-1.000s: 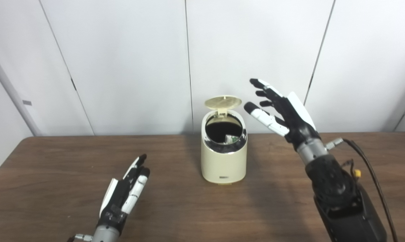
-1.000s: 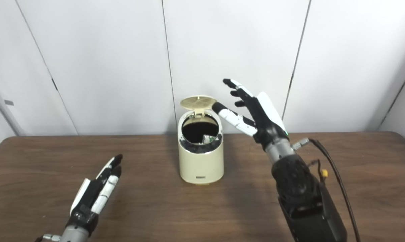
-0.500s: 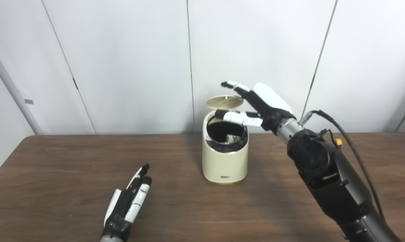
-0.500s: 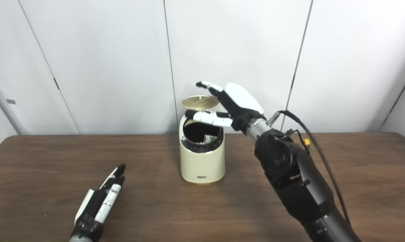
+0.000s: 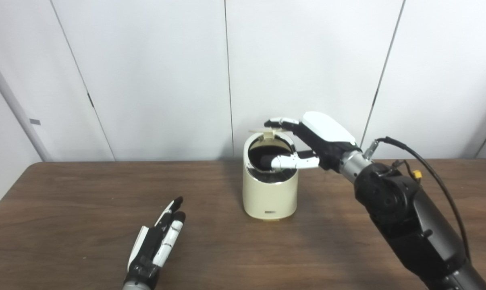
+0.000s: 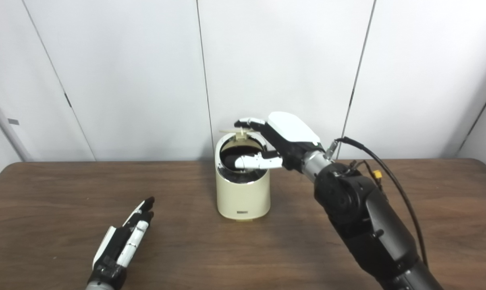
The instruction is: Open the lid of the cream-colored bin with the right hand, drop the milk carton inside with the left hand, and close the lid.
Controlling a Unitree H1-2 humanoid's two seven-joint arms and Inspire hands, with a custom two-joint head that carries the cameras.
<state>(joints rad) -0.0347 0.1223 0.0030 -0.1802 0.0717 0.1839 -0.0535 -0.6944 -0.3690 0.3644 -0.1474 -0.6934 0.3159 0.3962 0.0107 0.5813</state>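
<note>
1. Right now my right hand (image 5: 317, 139) is over the cream-colored bin (image 5: 270, 189), palm down, holding nothing, fingers spread rather than curled in.
2. Its fingertips (image 5: 276, 122) lie on top of the lid (image 5: 262, 131), which is tipped nearly flat above the back of the opening; I see the lid almost edge-on, as a thin pale strip.
3. My thumb (image 5: 291, 162) reaches separately across the front part of the bin mouth, just above the shiny rim, so thumb and fingers are well apart with the opening's right side between them.
4. I cannot tell whether the thumb actually touches the rim.
5. The bin mouth is not covered; I see a dark interior under the hand.
6. I cannot make out the milk carton from either head camera: the thumb and the shadow hide the part of the interior I would need to see.
7. My left hand (image 6: 120, 245) rests low near the front left of the table (image 5: 65, 209), well apart from the bin, fingers straight and close together, pointing up and away from me, gripping nothing.
8. The bin stands upright at mid-table, near the far edge and the white wall panels (image 5: 146, 72).
9. A black cable (image 6: 392, 181) loops off my right forearm.
</note>
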